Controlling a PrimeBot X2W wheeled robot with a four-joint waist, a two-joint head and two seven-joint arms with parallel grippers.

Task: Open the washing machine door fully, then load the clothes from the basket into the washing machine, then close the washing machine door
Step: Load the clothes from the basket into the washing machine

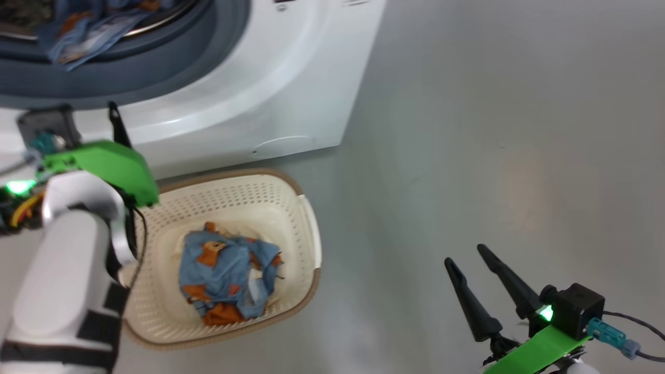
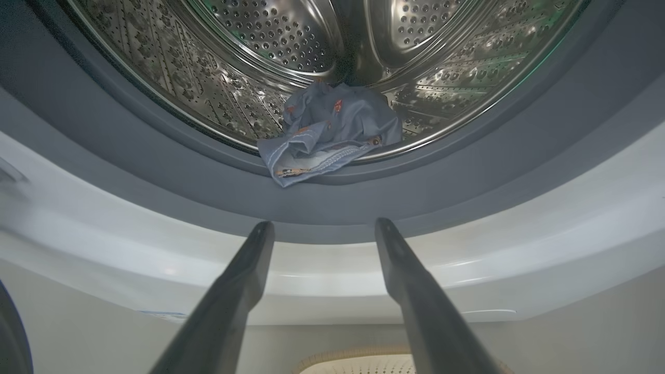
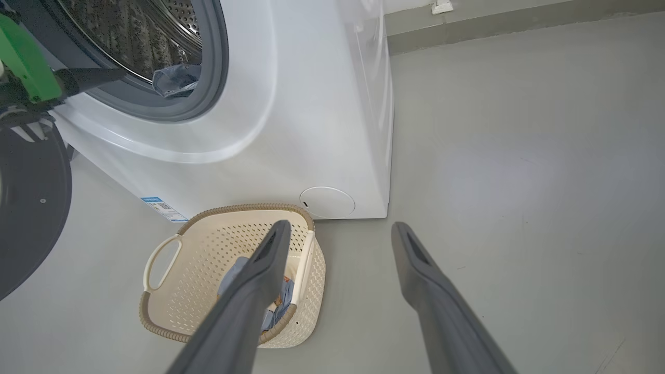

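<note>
A smooth grey floor (image 1: 493,130) ran back to a grey skirting strip (image 3: 519,21). On it stood the washing machine (image 3: 291,104), its door (image 3: 31,208) swung wide open. The basket (image 1: 234,202) sat just in front of the machine, with clothes (image 1: 228,275) bundled inside. One garment (image 2: 327,135) lay over the drum's lip. The left gripper (image 2: 324,224) hung before the gasket, the right gripper (image 3: 337,226) above the floor, both spread and empty. The blue label (image 3: 161,208) was too small to read.
</note>
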